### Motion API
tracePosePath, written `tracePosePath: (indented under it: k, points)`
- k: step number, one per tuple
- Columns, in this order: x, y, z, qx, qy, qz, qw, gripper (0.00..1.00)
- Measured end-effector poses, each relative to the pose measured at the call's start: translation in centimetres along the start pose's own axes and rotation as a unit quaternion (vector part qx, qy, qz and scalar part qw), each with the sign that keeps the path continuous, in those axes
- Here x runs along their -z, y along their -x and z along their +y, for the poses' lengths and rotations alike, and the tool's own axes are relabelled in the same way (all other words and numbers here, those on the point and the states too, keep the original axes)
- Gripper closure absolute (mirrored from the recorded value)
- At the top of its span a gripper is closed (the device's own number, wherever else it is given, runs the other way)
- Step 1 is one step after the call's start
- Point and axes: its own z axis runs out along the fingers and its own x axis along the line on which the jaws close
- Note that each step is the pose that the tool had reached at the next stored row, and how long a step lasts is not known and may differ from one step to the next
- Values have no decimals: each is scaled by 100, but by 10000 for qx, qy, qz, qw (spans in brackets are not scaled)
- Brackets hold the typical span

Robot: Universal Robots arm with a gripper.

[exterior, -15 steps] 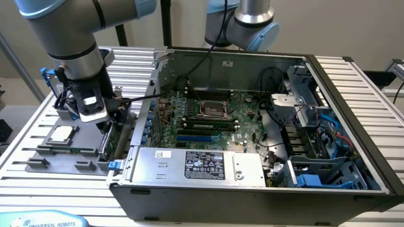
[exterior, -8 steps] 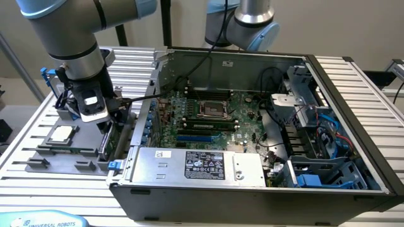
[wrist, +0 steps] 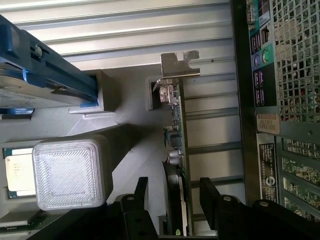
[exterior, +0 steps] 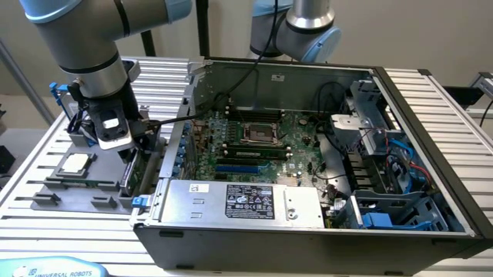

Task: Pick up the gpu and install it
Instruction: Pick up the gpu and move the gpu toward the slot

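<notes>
While the black two-fingered gripper [wrist: 174,185] hangs with its fingers [wrist: 141,195] spread and released, clear of either face, the thin gpu card [wrist: 178,135] with green board and silver bracket stands on edge between them, slotted into the grey moulded holder [wrist: 125,145] at its edge nearest the open black computer case [exterior: 308,236].

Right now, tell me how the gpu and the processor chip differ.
The gpu stands on its edge in a slot; the processor chip lies flat in its recess. The gpu is long and thin with a silver bracket at one end; the processor chip is small and square. The open gripper straddles the gpu; the processor chip lies apart from it. Both sit in the grey holder outside the computer case.
</notes>
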Motion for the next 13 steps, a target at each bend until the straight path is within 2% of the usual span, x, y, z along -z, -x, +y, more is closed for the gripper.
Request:
tracePosePath:
  k: [5,6,9,10,11,12,13]
  points:
    - [-1,0,0,0,1,-1,10000,48]
    - [-1,0,-1,0,1,0,10000,55]
    - [-1,0,-1,0,1,0,10000,57]
    - [-1,0,-1,0,0,0,10000,64]
    - [-1,0,-1,0,1,0,10000,64]
    - [-1,0,-1,0,0,0,10000,71]
    - [-1,0,-1,0,1,0,10000,71]
